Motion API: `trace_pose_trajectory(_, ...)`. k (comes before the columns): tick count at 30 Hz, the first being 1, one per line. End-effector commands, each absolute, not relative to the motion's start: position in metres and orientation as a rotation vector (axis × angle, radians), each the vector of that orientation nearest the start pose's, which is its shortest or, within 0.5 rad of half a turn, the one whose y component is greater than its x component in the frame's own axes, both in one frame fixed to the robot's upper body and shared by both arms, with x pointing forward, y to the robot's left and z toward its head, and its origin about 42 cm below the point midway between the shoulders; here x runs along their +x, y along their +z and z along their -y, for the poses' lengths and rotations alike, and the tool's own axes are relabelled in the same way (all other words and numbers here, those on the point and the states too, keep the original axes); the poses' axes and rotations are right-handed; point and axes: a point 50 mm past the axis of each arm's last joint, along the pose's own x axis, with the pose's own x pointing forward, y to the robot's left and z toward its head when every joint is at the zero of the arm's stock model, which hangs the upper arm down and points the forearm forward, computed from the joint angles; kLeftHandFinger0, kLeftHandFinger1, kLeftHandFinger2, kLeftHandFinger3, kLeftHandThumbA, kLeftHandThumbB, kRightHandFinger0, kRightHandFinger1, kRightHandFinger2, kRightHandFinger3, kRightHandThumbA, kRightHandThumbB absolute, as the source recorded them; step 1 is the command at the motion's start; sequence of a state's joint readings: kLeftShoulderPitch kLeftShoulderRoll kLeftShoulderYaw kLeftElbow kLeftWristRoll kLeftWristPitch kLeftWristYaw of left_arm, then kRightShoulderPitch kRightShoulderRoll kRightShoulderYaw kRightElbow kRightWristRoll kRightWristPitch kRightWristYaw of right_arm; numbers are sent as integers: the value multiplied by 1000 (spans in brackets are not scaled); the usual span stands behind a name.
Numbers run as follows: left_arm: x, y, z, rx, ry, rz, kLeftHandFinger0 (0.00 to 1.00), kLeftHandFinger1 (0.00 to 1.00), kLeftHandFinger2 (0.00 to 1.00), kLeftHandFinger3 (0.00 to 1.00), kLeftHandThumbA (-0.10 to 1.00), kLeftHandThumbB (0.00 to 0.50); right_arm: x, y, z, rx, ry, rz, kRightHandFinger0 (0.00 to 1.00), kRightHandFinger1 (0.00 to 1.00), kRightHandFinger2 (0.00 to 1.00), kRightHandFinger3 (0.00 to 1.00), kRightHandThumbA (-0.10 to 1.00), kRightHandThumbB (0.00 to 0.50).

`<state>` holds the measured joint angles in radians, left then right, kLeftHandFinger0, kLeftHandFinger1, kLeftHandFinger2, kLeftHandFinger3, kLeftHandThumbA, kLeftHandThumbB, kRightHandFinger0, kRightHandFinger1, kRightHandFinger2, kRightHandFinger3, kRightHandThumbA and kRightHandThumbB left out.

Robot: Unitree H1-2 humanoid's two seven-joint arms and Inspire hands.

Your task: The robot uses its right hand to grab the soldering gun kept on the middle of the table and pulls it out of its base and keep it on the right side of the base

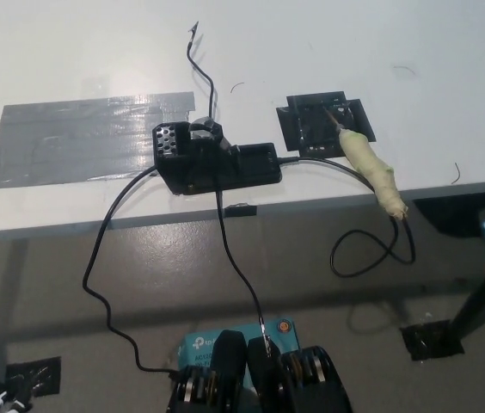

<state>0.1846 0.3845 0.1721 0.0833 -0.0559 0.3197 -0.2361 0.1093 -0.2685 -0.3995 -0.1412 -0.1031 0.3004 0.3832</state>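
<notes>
The soldering gun (pixel 370 169), its handle wrapped in cream tape, lies flat on the white table (pixel 328 52), out of its base. It is right of the black base (pixel 217 163), with its tip resting on a black tape patch (pixel 311 125) and its rear end over the table's front edge. Its black cable (pixel 371 254) loops down below the edge. A sliver of white at the bottom left corner may be my left hand (pixel 2 400); too little shows to tell its state. My right hand is out of the picture.
A wide grey tape patch (pixel 79 142) covers the table left of the base. Black cords (pixel 96 258) hang from the base to the floor. A thin bent wire (pixel 204 73) lies behind the base. A dark slanted leg (pixel 483 297) stands at the right.
</notes>
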Motion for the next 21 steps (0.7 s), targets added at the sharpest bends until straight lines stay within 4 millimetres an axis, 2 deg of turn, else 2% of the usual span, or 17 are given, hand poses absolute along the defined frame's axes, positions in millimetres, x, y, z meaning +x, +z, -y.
trace_pose_trajectory(1, 198, 58, -404, 273, 10, -566, 686, 719, 917, 1000, 746, 175, 227, 131, 396, -293, -70, -254, 1000, 1000, 1000, 1000, 443, 135)
trace_pose_trajectory(2, 199, 57, -405, 270, 13, -568, 696, 719, 924, 1000, 745, 185, 227, 131, 396, -296, -69, -260, 1000, 1000, 1000, 1000, 456, 150)
trace_pose_trajectory(4, 202, 57, -405, 262, 18, -561, 672, 704, 907, 1000, 735, 174, 230, 133, 396, -298, -62, -259, 1000, 1000, 1000, 1000, 454, 129)
trace_pose_trajectory(7, 201, 58, -404, 255, 20, -555, 663, 718, 898, 1000, 739, 172, 232, 133, 398, -300, -48, -271, 1000, 1000, 1000, 1000, 456, 128)
trace_pose_trajectory(8, 201, 58, -405, 258, 17, -556, 661, 719, 900, 1000, 744, 176, 232, 132, 399, -313, -40, -280, 1000, 1000, 1000, 1000, 493, 148)
trace_pose_trajectory(9, 201, 58, -404, 259, 18, -557, 665, 715, 902, 1000, 750, 192, 231, 133, 400, -318, -33, -283, 1000, 1000, 1000, 1000, 520, 134)
trace_pose_trajectory(11, 204, 59, -404, 256, 20, -558, 653, 698, 895, 1000, 738, 193, 230, 134, 400, -341, -19, -297, 1000, 1000, 1000, 1000, 531, 145)
trace_pose_trajectory(12, 204, 60, -404, 256, 19, -554, 651, 695, 894, 1000, 739, 186, 230, 134, 401, -343, -7, -303, 1000, 1000, 1000, 1000, 553, 132)
trace_pose_trajectory(15, 204, 60, -403, 255, 20, -552, 665, 702, 891, 1000, 741, 164, 229, 135, 403, -378, 29, -343, 1000, 1000, 1000, 1000, 604, 152)
trace_pose_trajectory(16, 204, 61, -404, 256, 21, -552, 666, 703, 891, 1000, 742, 165, 230, 135, 402, -383, 33, -349, 1000, 1000, 1000, 1000, 605, 152)
trace_pose_trajectory(17, 205, 61, -404, 251, 28, -555, 654, 697, 876, 1000, 738, 159, 231, 135, 403, -410, 54, -383, 1000, 1000, 1000, 1000, 576, 125)
trace_pose_trajectory(21, 206, 61, -405, 251, 27, -554, 663, 693, 889, 1000, 738, 166, 233, 136, 405, -418, 71, -409, 1000, 1000, 1000, 1000, 562, 148)
